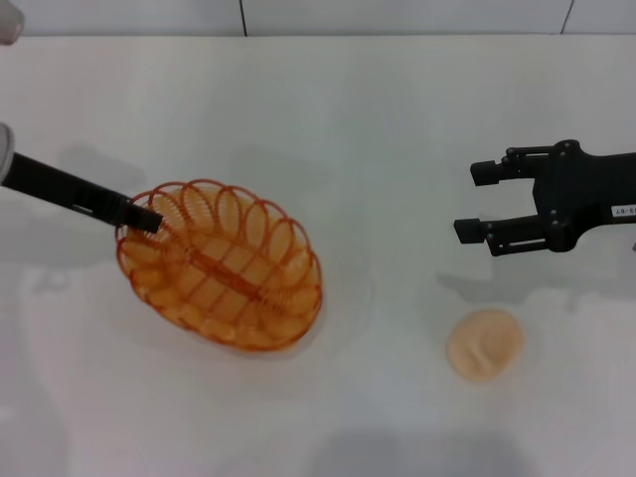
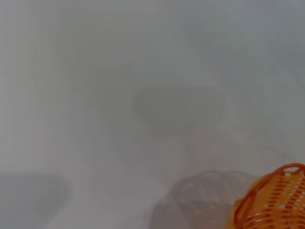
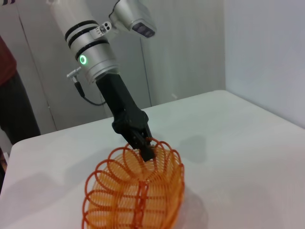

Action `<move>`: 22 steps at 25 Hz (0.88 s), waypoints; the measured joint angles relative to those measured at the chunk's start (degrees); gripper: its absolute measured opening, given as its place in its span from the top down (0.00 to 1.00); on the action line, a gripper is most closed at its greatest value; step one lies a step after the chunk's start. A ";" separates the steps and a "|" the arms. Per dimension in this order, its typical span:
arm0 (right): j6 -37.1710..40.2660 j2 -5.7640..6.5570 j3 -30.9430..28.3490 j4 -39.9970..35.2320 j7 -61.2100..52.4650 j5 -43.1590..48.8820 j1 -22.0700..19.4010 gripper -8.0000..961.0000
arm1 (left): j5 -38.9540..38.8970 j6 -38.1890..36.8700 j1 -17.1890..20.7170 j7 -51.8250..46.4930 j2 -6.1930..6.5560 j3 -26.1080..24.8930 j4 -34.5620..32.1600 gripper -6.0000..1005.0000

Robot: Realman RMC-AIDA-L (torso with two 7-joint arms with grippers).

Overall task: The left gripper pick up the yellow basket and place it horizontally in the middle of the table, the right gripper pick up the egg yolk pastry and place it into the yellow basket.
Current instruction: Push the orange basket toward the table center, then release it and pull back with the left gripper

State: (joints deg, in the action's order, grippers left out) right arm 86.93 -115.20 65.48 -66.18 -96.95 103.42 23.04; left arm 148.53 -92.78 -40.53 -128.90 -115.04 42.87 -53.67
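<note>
Left end effector point(image 1: 146, 221): you see it clamped on the far-left rim of the yellow basket point(image 1: 224, 266).
Right end effector point(image 1: 480, 202): fingers apart, hovering on the right, beyond the egg yolk pastry point(image 1: 484, 344).
Tabletop point(image 1: 378, 129): plain white; the basket lies diagonally, left of centre.
Room: the right wrist view shows you grey wall panels point(image 3: 181, 43) and the left arm's green ring light point(image 3: 83, 60).

A: What stands around the right claw point(image 1: 475, 202)?
B: Bare table point(image 1: 397, 119) ahead of its open fingers. The egg yolk pastry point(image 1: 484, 344) lies apart from it, nearer the robot, with nothing between.
A: Toward the left?
B: The yellow basket point(image 1: 221, 264) sits well apart, the left claw point(image 1: 144, 219) closed on its rim.
</note>
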 joint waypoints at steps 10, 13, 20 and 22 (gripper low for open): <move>0.15 -0.01 -1.49 -0.09 0.00 -0.18 0.17 0.22 | 0.09 1.47 -1.83 -15.89 -0.46 0.73 0.22 0.91; 0.19 -0.02 -1.50 -0.27 0.00 -0.23 0.17 0.23 | 0.37 2.18 -1.99 -19.21 -0.48 0.78 0.42 0.91; 0.08 -0.03 -1.50 -0.39 -0.01 -0.79 0.16 0.23 | -1.11 5.22 -2.20 -21.99 -1.63 0.82 1.81 0.91; 0.15 0.00 -1.54 -0.48 -0.12 -1.24 0.16 0.23 | -2.26 5.81 -2.26 -22.32 -1.87 0.81 2.76 0.91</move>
State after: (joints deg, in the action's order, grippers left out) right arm 87.08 -115.20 63.95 -66.65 -97.07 102.18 23.20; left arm 146.27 -86.96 -42.79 -151.22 -116.91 43.69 -50.91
